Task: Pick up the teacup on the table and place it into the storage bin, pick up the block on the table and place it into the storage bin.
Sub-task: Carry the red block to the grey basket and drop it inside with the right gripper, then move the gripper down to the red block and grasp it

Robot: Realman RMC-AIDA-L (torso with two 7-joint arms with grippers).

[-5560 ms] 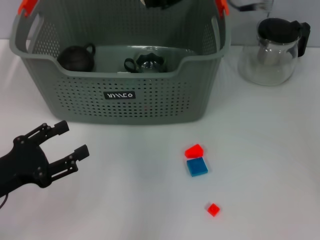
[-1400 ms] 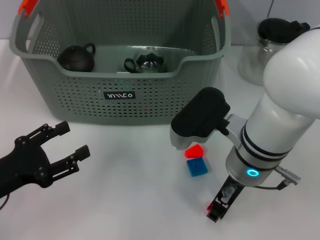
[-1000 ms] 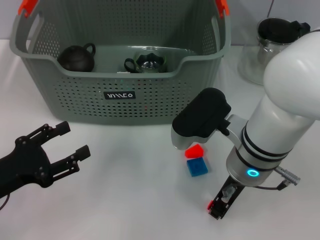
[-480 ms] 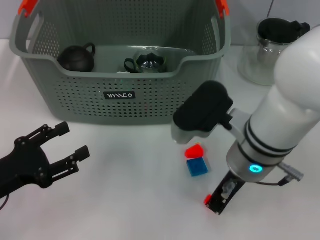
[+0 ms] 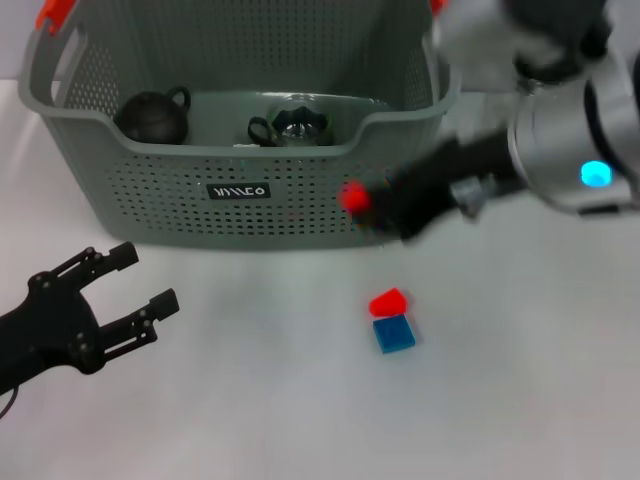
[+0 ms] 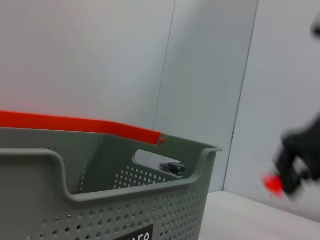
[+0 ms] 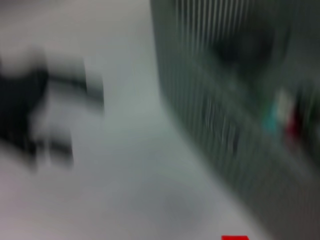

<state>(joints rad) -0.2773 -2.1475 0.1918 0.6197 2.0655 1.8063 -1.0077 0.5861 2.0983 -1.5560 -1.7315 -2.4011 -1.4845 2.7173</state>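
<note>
1. Step in hand, as I judge it: carry the small red block point(image 5: 352, 196) into the storage bin point(image 5: 240, 205). The right gripper point(image 5: 375, 205) has its jaws clamped on the block, in the air just before the bin's front wall, right of the black label point(image 5: 238, 190).
2. To do it well: lift above the front rim first, since the block sits below rim level now. Then move in over a bare patch of the bin floor, away from the dark teapot point(image 5: 152, 115) and the teacup point(image 5: 292, 127) already inside. Let go low.
3. Right arm reaches in from the right side, forearm roughly level, blurred.
4. Left gripper point(image 5: 125, 285) is parked low over the counter point(image 5: 250, 400) at front left, jaws spread, empty.
5. Another red block point(image 5: 388, 301) and a blue block point(image 5: 394, 333) lie on the counter, touching.
</note>
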